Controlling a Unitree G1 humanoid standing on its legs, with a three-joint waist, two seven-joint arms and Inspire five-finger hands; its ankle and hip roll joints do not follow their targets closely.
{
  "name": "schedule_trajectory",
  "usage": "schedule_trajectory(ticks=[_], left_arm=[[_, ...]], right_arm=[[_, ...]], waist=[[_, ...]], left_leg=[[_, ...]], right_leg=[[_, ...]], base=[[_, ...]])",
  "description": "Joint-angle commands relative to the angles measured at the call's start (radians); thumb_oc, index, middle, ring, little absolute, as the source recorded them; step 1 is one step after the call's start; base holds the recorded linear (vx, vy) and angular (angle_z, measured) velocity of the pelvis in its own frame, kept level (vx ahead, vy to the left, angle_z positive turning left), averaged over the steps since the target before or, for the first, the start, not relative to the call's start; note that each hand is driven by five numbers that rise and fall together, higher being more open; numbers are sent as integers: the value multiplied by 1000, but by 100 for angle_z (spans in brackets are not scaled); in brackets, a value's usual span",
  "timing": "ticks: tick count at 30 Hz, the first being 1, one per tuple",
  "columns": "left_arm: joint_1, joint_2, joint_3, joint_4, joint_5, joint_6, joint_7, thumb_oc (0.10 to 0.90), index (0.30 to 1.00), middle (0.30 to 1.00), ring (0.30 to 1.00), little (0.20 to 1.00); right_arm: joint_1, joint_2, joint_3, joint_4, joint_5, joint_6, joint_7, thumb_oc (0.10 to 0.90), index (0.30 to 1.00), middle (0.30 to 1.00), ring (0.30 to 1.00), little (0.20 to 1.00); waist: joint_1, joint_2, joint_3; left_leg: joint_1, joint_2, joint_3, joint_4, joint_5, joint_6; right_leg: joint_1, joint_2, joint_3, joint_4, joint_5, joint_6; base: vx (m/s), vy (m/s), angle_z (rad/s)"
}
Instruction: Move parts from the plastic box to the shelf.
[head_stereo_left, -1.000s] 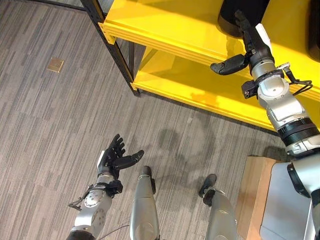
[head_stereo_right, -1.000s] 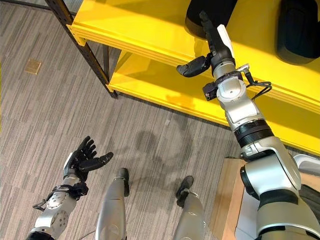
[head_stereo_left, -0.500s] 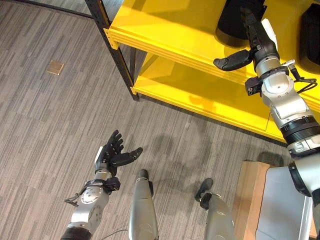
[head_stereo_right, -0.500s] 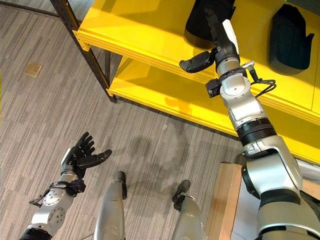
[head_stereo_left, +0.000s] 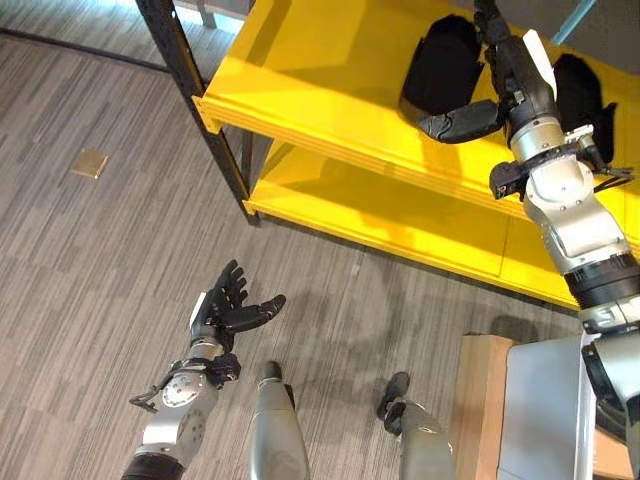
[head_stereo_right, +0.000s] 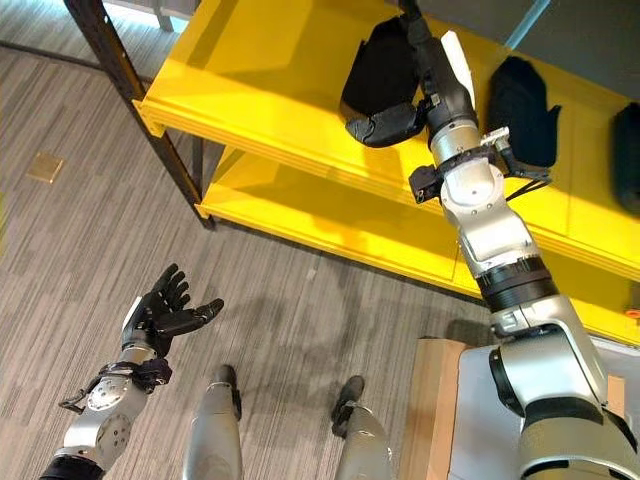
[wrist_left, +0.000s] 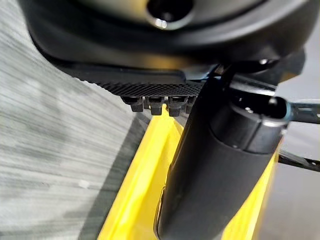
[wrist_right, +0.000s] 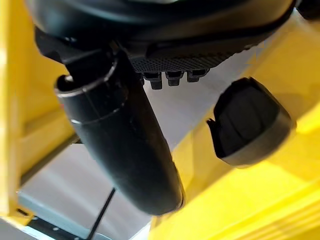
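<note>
While the left hand (head_stereo_left: 228, 312) is hanging open w/ nothing, the right hand (head_stereo_right: 432, 82) is reaching open over the yellow shelf (head_stereo_right: 280, 90) by a black part (head_stereo_right: 375, 70).

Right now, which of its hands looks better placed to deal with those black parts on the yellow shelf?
The right hand: it is open, up over the yellow shelf beside a black part. The left hand hangs open, low over the floor.

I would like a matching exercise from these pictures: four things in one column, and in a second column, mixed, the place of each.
1. left hand
2. right hand
3. small tan square
4. black part

A. lying flat on the grey floor
B. open, palm inward, low above the floor
C. resting on the yellow shelf
D. raised over the shelf, fingers straight

Pairs: 1-B, 2-D, 3-A, 4-C
</note>
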Motion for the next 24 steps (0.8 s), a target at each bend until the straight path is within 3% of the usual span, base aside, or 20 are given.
schedule_trajectory(ticks=[1, 7, 11, 15, 24], left_arm=[[33, 35, -14, -25, 26, -66, -27, 900, 1000, 1000, 1000, 1000], [65, -12, -5, -23, 52, -47, -37, 900, 1000, 1000, 1000, 1000], [98, -56, 0, -23, 85, -34, -46, 900, 1000, 1000, 1000, 1000], [110, -67, 11, -25, 92, -33, -47, 900, 1000, 1000, 1000, 1000], [166, -146, 49, 12, 175, -53, -48, 900, 1000, 1000, 1000, 1000]], right_arm=[[19, 25, -88, -41, 51, -115, -7, 900, 1000, 1000, 1000, 1000], [296, 104, -214, -264, 116, -153, 41, 900, 1000, 1000, 1000, 1000], [549, 203, -300, -413, 176, -185, 94, 900, 1000, 1000, 1000, 1000], [646, 219, -330, -482, 189, -189, 129, 900, 1000, 1000, 1000, 1000], [1083, 344, -460, -598, 224, -226, 229, 900, 1000, 1000, 1000, 1000]], waist=[[5, -29, -153], [-35, -31, -198], [-65, -25, -231], [-76, -21, -246], [-177, 13, -305]], left_leg=[[-24, 29, -62, -94, 119, -23], [84, 40, -6, -203, 149, -24], [160, 35, 32, -289, 176, -30], [194, 32, 53, -332, 189, -34], [329, 46, 141, -477, 236, -48]], right_leg=[[166, -36, 42, -13, -28, 90], [238, -33, 44, -114, 31, 105], [288, -26, 52, -180, 59, 115], [304, -25, 55, -205, 69, 120], [340, -6, 93, -257, 80, 132]], base=[[31, -3, -7], [63, 9, -14], [70, 21, -15], [50, 18, -10], [42, 28, -17]])
